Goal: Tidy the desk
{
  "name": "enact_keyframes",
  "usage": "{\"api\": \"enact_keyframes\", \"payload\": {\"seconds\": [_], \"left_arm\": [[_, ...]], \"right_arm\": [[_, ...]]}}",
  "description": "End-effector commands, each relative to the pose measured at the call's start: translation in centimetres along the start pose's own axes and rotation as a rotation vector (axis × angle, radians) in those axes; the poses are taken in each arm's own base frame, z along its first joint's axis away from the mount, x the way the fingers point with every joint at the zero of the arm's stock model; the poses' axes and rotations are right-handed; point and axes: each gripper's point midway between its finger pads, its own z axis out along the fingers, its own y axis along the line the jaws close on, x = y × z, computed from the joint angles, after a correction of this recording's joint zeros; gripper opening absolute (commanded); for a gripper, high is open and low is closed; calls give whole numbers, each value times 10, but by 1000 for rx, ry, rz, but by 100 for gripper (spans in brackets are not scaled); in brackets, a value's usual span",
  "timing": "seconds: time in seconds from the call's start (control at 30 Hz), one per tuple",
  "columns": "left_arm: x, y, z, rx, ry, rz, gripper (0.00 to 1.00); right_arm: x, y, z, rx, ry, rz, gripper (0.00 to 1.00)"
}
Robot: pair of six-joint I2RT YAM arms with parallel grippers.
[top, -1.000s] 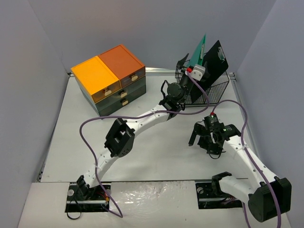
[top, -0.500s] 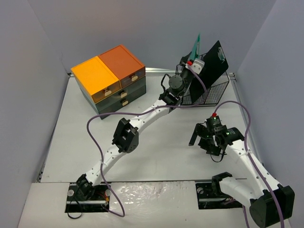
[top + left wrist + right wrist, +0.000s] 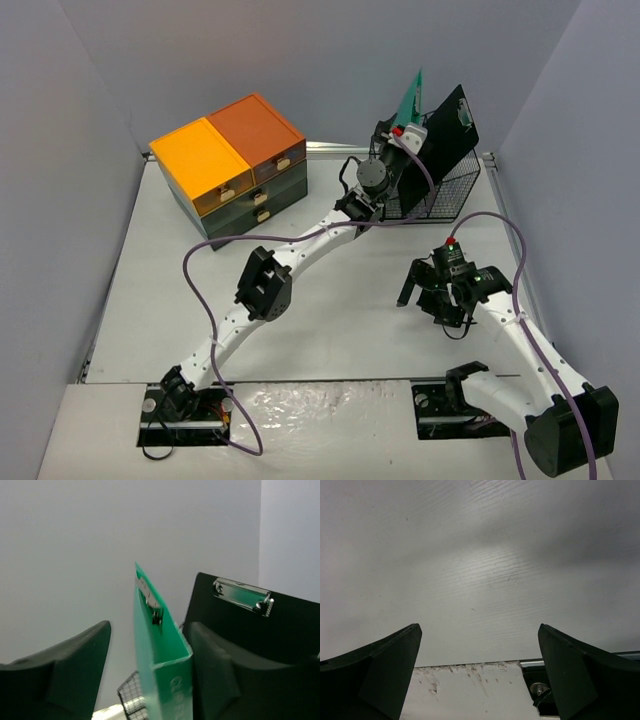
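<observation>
Fingers (image 3: 65, 665) of the left gripper (image 3: 150, 625) are straddling, unclenched, the green clipboard (image 3: 162, 650) standing in the wire basket (image 3: 440, 195) at the desk (image 3: 330, 330)'s far right corner; the right gripper (image 3: 479, 627) is hovering spread wide near the desk's right edge

Orange-topped drawer chest (image 3: 232, 165) far left; green clipboard (image 3: 161, 655), black clipboard (image 3: 452, 125) in wire basket (image 3: 445, 195)

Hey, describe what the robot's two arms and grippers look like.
The left arm and right arm are slim white links with chunky black joint housings. A purple cable loops along each. The left gripper and right gripper have broad matte black fingers.
</observation>
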Motion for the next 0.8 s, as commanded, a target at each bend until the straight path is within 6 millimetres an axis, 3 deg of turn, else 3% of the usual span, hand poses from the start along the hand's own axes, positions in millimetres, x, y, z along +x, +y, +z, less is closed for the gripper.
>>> {"api": "enact_keyframes", "payload": {"seconds": [0.0,0.13,0.33,0.37,0.43,0.63,0.77], "left_arm": [[-69,27,2,-46,-88,-34,77],[-81,27,-1,-23,-98,-18,82],[-121,36,-9,-7,-120,34,84],[-114,34,-11,-3,-101,49,85],[-129,41,-20,-15,-89,74,86],[-123,62,-57,-57,24,151,91],[-125,78,-93,-91,140,173,97]], "right_arm": [[-5,1,-4,-6,-24,18,100],[-5,0,-2,0,-22,11,100],[-9,0,-5,-6,-55,18,100],[-10,-1,-6,-3,-60,19,100],[-15,-1,-8,-1,-88,21,100],[-28,0,-17,-5,-162,25,100],[-38,1,-24,-14,-223,33,100]]}}
